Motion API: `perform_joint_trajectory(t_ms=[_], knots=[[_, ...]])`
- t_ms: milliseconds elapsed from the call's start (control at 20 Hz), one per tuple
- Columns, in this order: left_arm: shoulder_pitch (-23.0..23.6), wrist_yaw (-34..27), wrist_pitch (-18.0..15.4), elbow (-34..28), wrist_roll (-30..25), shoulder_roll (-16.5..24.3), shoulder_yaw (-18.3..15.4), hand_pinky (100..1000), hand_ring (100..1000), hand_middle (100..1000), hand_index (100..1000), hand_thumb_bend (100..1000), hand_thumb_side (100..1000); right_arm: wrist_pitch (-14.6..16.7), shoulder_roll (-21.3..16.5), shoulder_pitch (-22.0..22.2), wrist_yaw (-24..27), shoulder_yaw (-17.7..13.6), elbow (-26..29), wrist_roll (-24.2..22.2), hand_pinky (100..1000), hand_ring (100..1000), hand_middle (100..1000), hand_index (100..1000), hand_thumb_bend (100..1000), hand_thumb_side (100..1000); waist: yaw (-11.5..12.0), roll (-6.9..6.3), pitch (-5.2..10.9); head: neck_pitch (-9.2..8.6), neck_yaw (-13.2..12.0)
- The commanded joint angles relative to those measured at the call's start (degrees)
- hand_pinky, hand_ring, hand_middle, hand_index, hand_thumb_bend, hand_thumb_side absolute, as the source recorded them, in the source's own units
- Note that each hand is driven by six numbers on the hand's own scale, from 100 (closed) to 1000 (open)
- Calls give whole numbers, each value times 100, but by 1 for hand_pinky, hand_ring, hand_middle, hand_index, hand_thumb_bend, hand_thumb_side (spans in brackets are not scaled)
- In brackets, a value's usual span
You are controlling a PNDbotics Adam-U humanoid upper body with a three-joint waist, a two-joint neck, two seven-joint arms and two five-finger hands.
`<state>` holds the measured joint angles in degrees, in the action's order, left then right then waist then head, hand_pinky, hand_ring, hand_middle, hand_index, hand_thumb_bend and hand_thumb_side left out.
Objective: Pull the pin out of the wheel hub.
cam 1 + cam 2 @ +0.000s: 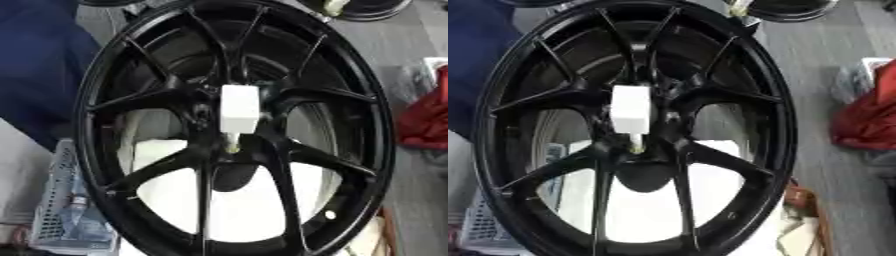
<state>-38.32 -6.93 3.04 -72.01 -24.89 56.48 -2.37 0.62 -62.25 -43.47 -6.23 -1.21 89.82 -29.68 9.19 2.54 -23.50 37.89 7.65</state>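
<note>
With neither hand in view, so their state cannot be told, the pin stands seated in the centre of the black wheel hub; its white block head looks rigid, light and squarely grippable by its flat sides.

No part of the robot's body within either eye view.
</note>
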Motion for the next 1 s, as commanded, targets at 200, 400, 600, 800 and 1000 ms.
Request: perform_joint_trajectory(t_ms=[200,400,600,800,1000], knots=[[-20,-19,-22,-14,32,259,-115,737,695,684,775,247,824,-187,-446,425,-354,-621,-913,634,822,707,445,525,103,100,-79,-79,180,-50,-54],[-13,-36,-31,-24,40,254,-121,737,695,685,775,247,823,-392,-450,706,-569,-773,-1483,970,819,709,457,536,130,100,-117,-111,179,-73,-76],[-11,-39,-34,-22,42,253,-125,738,696,685,775,247,824,-543,-440,760,-951,-802,-1843,1168,827,753,523,592,182,100,-101,-122,188,-88,-81],[-5,-40,-32,-19,35,242,-116,738,696,685,775,247,824,-723,-412,733,-1204,-798,-1981,1115,850,829,757,757,257,130,-119,-134,200,-90,-73],[4,-50,-31,-16,36,239,-121,738,696,685,775,247,824,-953,-394,706,-1437,-828,-2088,1040,874,896,874,864,343,191,-141,-137,212,-101,-68]])
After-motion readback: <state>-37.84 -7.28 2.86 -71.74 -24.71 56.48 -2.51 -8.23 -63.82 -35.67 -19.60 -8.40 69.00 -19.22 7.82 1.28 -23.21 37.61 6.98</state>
